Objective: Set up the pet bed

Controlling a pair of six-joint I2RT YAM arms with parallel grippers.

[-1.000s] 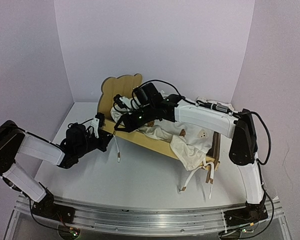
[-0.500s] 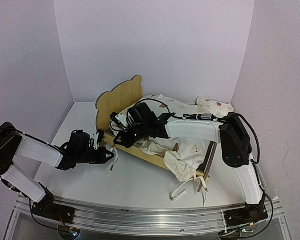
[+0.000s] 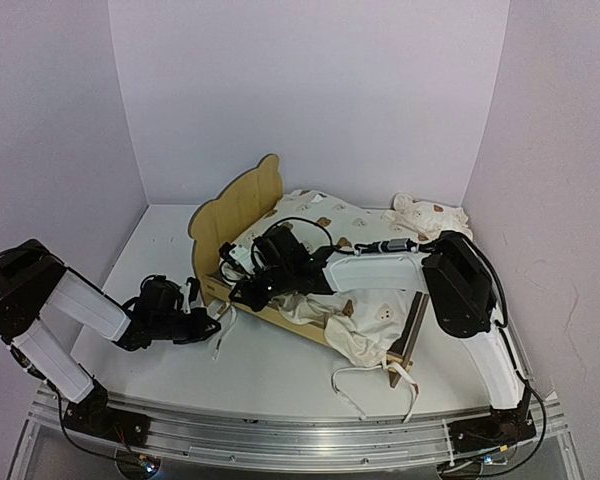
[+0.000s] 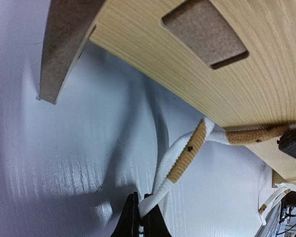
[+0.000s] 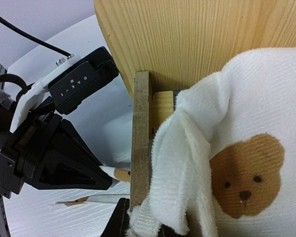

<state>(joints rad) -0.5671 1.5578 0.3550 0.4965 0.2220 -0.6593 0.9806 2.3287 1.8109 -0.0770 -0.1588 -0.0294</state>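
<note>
The plywood pet bed [image 3: 230,210] stands slanted mid-table, its bear-ear headboard at the left. A cream bear-print cushion [image 3: 365,325] lies crumpled in it and spills over the near rail. My left gripper [image 3: 216,315] sits low on the table beside the headboard corner, shut on a white tie string [image 4: 185,153] that runs up under the wood panel [image 4: 227,79]. My right gripper [image 3: 245,292] reaches across the bed to that same corner. It is shut on the cushion's corner [image 5: 197,148], just inside the side rail [image 5: 140,148].
A small ruffled bear-print pillow [image 3: 430,212] lies at the back right by the wall. More tie strings [image 3: 365,385] trail off the bed's foot onto the table. The two grippers are close together at the bed corner. White walls enclose three sides.
The bed's near side has come down, with the cushion still in it. Both grippers came along, the left moving down with the string.
</note>
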